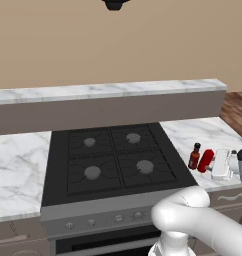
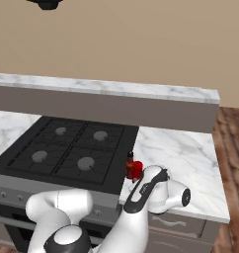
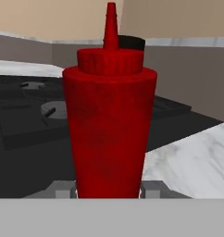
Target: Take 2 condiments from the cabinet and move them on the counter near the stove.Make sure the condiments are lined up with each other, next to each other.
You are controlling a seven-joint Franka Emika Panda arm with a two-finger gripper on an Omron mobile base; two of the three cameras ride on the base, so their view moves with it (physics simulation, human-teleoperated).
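Note:
My gripper [image 3: 108, 190] is shut on the all-red squeeze bottle [image 3: 109, 115], with a grey finger pad [image 3: 62, 189] pressed to each side of its base. On the white marble counter [image 1: 193, 132], just right of the black stove [image 1: 113, 155], the red bottle [image 1: 205, 160] leans slightly beside the reddish-brown sauce bottle [image 1: 194, 156]. The two are close together near the counter's front edge. The sauce bottle's dark cap [image 3: 131, 42] peeks out behind the red one. From the right base view, the sauce bottle [image 2: 130, 165] and red bottle [image 2: 137, 170] sit ahead of my hand. The cabinet is in view.
A raised marble ledge [image 1: 108, 91] on a grey-brown backsplash runs behind the stove. More marble counter [image 1: 18, 165] lies to its left. The counter [image 2: 183, 153] ends at the right over wood floor [image 2: 232, 148]. A dark fixture [image 1: 114, 4] hangs overhead.

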